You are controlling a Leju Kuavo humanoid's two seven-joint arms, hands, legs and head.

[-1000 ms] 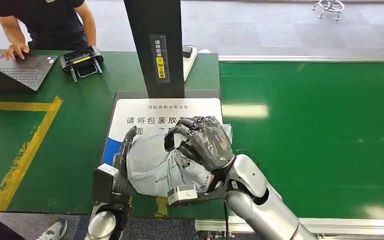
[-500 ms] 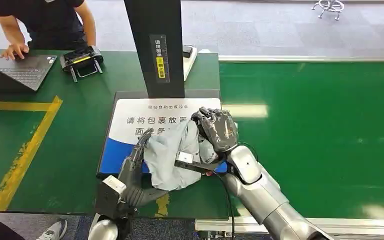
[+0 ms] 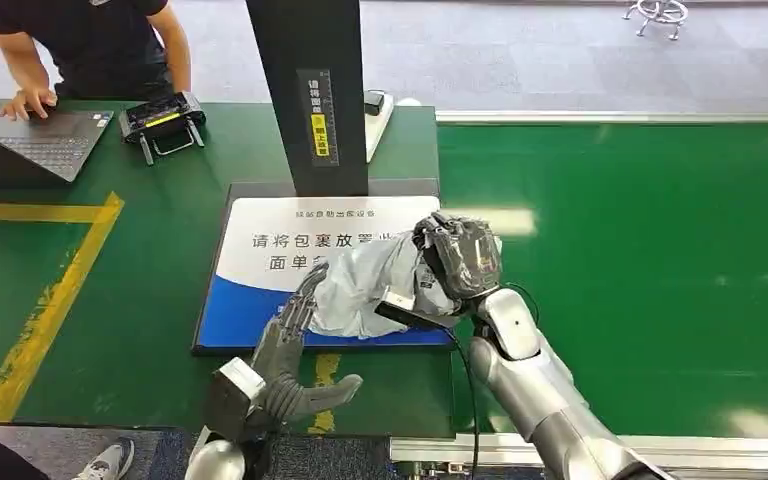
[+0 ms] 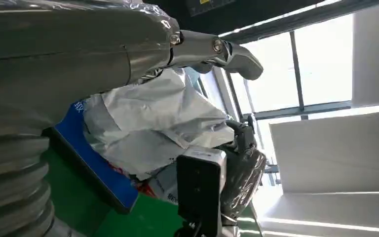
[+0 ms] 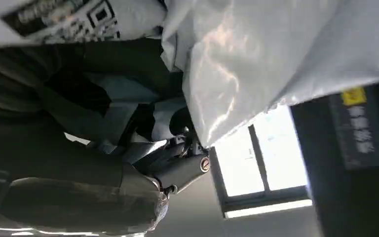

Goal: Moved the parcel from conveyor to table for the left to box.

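The tall black upright post (image 3: 308,95) blocks passage behind the white-and-blue printed mat (image 3: 260,275), while the broad green conveyor belt (image 3: 640,260) lies open rightward.

Two silver, rounded metal arms with smooth jointed segments. Right robot hand (image 3: 457,262) dark, wrapped in crinkled clear plastic film; small white-and-black camera box clipped at the wrist, thin black cable looping beside the forearm. Left robot hand (image 3: 295,345) grey with darker, slender fingers (image 3: 305,300) and thick grey thumb; boxy camera block at the wrist. Grey ribbed cover behind the left robot hand; small screws at the finger links.
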